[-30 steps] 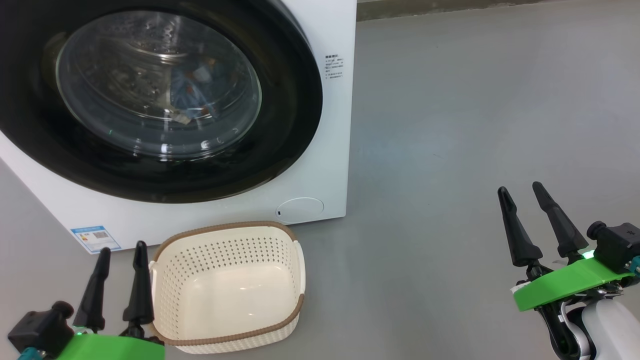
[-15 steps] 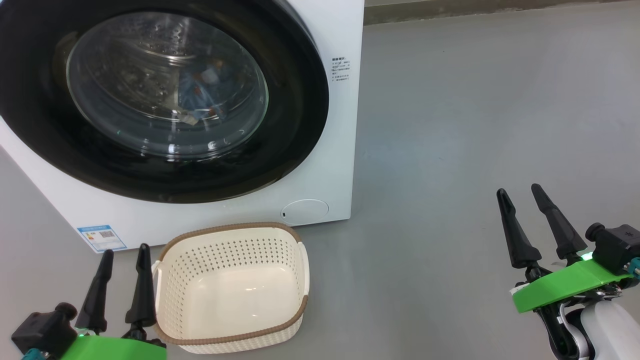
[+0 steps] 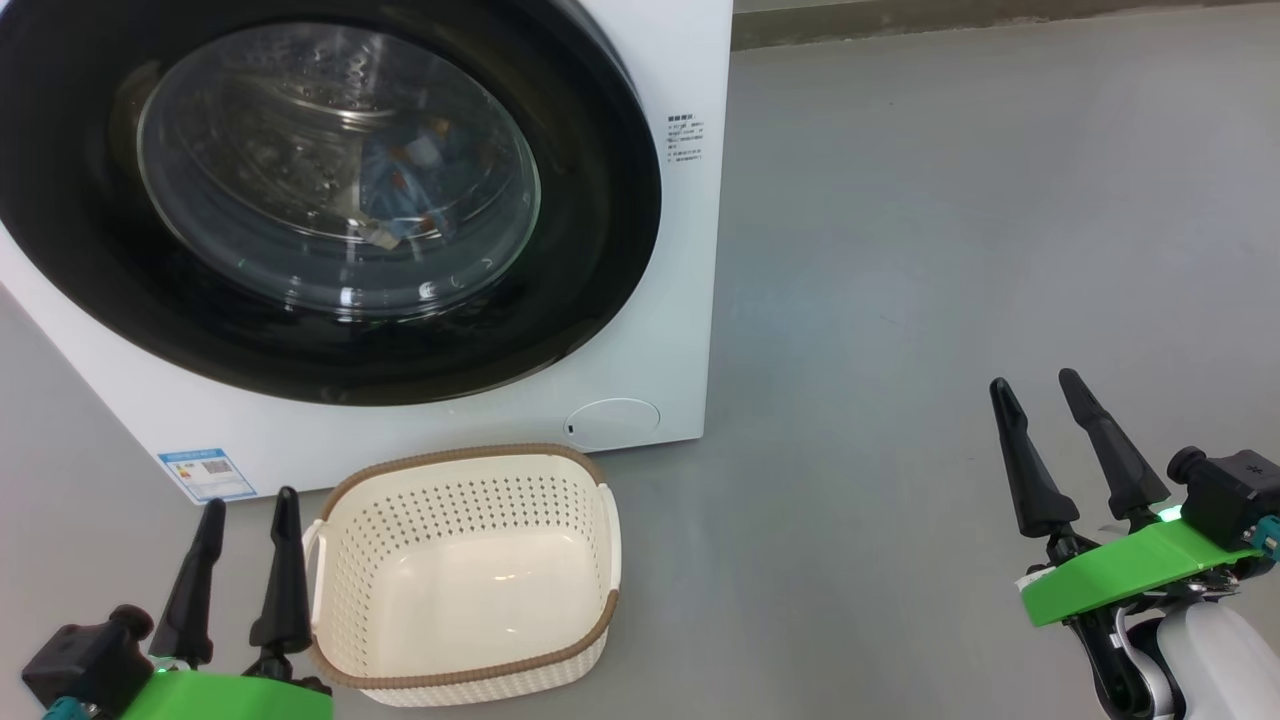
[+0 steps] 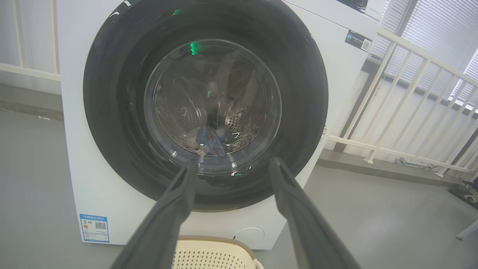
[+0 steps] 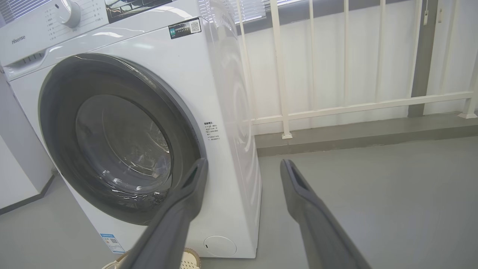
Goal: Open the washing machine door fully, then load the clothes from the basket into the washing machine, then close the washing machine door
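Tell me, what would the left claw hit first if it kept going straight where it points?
Most likely the closed door, near its lower middle; nothing shows in between, though depth is unclear.

**Laundry corner of a bare utility space.** A white front-loading washing machine [image 5: 179, 63] with a program dial [image 5: 69, 13] occupies the left of the right wrist view. A laundry basket [image 3: 450, 455] stands before it, lower centre of the head view. The smooth grey floor [image 3: 950, 250], a white railing [image 5: 351, 106] on a raised kerb [image 5: 373, 132], and slatted blinds [image 4: 429, 26] at the upper right of the left wrist view suggest a balcony-like room. Whether it is a home or a test room cannot be told.
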